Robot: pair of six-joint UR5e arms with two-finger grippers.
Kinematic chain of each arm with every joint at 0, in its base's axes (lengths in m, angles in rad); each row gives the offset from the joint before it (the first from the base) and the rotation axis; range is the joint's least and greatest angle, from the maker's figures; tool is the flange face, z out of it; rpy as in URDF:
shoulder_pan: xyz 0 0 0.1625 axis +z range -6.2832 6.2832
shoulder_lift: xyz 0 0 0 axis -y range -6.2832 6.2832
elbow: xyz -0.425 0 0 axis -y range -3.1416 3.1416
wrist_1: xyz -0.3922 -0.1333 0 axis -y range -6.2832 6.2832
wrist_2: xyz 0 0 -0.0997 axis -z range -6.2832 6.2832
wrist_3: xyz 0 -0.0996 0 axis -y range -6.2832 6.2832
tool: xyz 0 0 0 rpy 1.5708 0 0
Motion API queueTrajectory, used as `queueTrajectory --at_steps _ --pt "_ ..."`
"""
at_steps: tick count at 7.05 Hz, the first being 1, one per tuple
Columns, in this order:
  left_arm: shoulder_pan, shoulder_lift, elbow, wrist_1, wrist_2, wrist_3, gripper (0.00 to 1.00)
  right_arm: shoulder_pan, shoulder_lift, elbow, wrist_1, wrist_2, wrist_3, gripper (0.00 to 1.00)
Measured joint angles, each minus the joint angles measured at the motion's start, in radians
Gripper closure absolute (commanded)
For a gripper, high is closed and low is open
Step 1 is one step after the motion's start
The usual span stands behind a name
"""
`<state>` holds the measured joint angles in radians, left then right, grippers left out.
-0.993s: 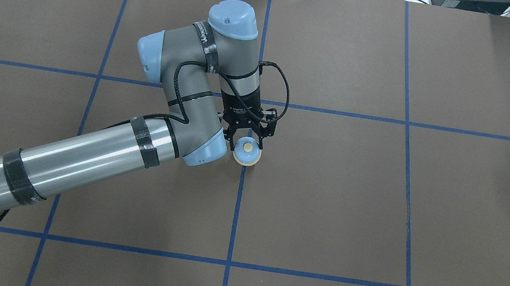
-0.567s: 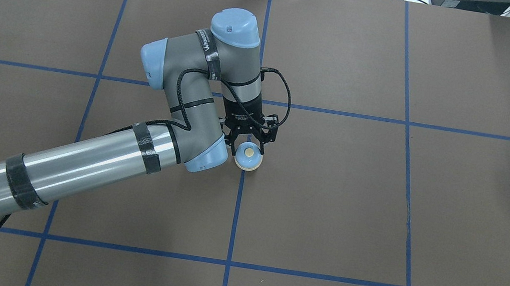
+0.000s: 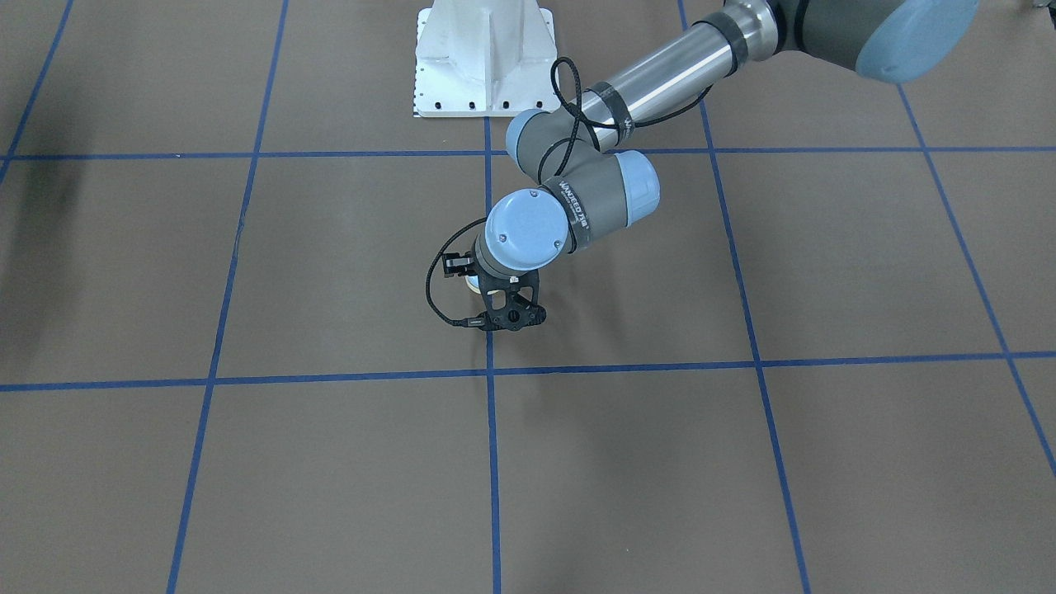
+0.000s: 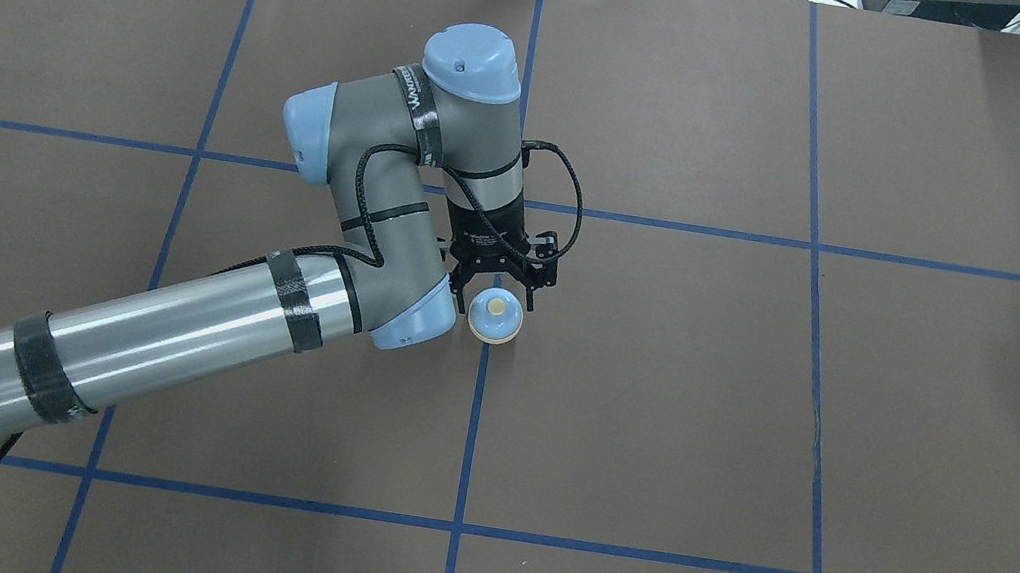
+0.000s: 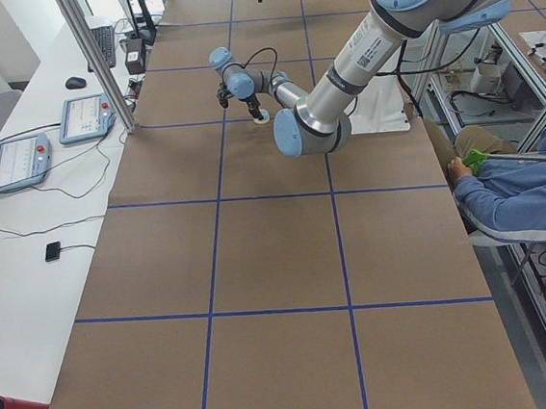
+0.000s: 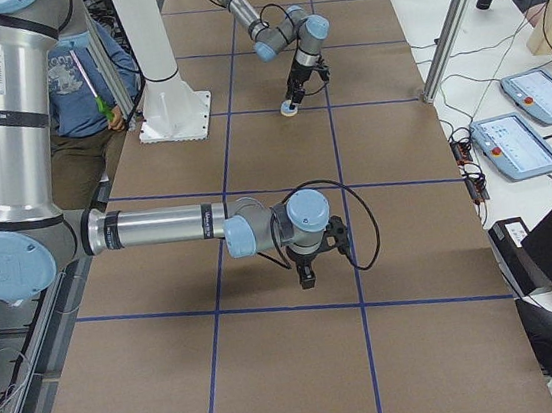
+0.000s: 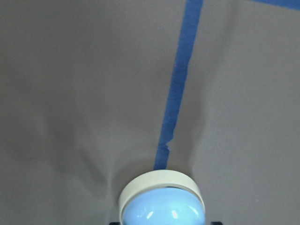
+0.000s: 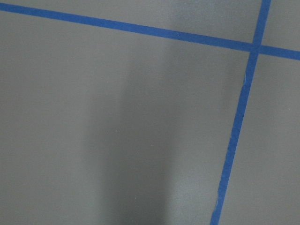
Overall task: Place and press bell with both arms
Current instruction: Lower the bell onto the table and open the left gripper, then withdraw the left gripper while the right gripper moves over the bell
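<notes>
The light-blue bell [image 4: 495,317] with its cream button stands upright on the brown mat, on the blue centre line. My left gripper [image 4: 497,293] hangs just above and behind it, pointing down, fingers spread open and empty. The left wrist view shows the bell [image 7: 161,206] at the bottom edge, with a fingertip on either side of it. In the front-facing view the wrist hides nearly all of the bell. My right gripper [image 6: 307,273] shows in the exterior right and left views, held over the mat far from the bell [image 6: 289,110]. It is open.
Blue tape lines [image 4: 815,272] divide the brown mat into squares. The white bolted pedestal [image 3: 483,58] stands at the robot's edge of the table. A seated person [image 5: 515,201] is beside the table. Control tablets [image 6: 533,125] lie on the side bench.
The left gripper's fingers stood around the bell a second ago. They now stand wider apart, still right over it, and the bell rests on the mat.
</notes>
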<state>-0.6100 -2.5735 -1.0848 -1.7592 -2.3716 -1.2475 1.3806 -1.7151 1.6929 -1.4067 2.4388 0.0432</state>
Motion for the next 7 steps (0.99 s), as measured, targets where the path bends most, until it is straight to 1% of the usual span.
queueTrajectory --at_steps 1,2,3,4,6,7 --pt "-0.005 0.000 -0.010 0.001 0.000 -0.001 0.09 0.000 0.001 0.001 0.000 0.000 0.001 0.00" --pt "-0.017 0.002 -0.037 0.002 0.000 -0.001 0.08 -0.001 0.003 0.006 0.002 -0.001 0.004 0.00" --pt "-0.033 0.027 -0.096 0.004 0.001 -0.002 0.05 -0.005 0.015 0.016 0.003 -0.005 0.025 0.00" --pt "-0.058 0.098 -0.196 0.006 0.001 -0.001 0.05 -0.016 0.040 0.029 0.004 -0.009 0.078 0.00" --pt "-0.141 0.327 -0.446 0.007 -0.002 0.026 0.05 -0.078 0.119 0.068 0.005 -0.021 0.270 0.00" --pt "-0.180 0.450 -0.550 0.007 -0.002 0.088 0.04 -0.144 0.175 0.108 0.005 -0.053 0.412 0.00"
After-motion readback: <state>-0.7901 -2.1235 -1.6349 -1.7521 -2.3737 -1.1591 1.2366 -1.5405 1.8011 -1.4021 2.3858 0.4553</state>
